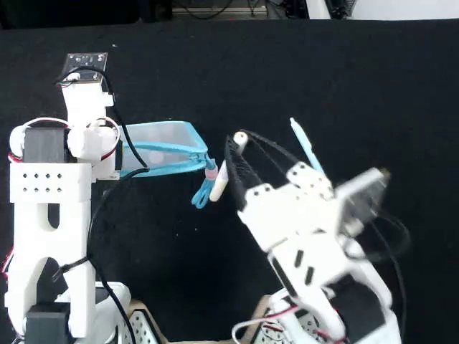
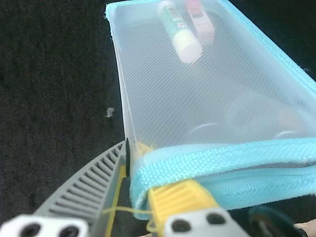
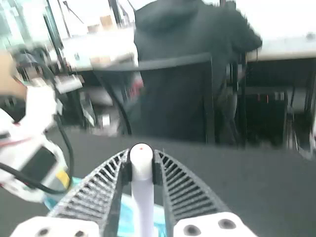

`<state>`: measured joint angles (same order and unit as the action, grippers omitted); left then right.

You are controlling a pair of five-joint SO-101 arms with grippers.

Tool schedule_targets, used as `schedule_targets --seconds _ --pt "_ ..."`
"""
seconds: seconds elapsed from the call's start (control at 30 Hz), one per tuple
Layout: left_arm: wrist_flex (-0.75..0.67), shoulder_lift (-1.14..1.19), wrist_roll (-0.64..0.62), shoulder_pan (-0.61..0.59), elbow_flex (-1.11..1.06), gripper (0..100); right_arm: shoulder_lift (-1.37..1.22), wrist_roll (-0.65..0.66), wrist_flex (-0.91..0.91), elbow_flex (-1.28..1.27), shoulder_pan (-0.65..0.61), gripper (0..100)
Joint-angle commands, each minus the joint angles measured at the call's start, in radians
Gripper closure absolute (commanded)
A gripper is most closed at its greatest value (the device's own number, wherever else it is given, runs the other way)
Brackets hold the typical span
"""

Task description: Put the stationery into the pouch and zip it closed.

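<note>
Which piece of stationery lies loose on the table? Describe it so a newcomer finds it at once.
On the black table, look just beyond the right arm. A slim light-blue pen lies there loose, unlike the white marker clamped in the right gripper, and apart from the mesh pouch.

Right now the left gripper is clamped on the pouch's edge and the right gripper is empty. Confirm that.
Not quite. The right gripper is not empty: it is shut on a white pen, as the right wrist view shows. The left gripper is indeed clamped on the edge of the pouch.
</note>
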<state>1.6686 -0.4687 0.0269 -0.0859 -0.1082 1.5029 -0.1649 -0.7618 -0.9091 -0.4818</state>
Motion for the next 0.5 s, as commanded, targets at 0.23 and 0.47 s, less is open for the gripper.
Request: schedule_targets --seconds 0.23,0.47 --pt "-0.003 0.005 -0.012 0.002 -0.013 97 0.334 -0.006 0.482 -0.291 -0.008 98.7" --pt "-0.003 0.005 -0.012 0.002 -0.013 97 0.403 -0.006 0.733 -0.466 -0.008 98.7"
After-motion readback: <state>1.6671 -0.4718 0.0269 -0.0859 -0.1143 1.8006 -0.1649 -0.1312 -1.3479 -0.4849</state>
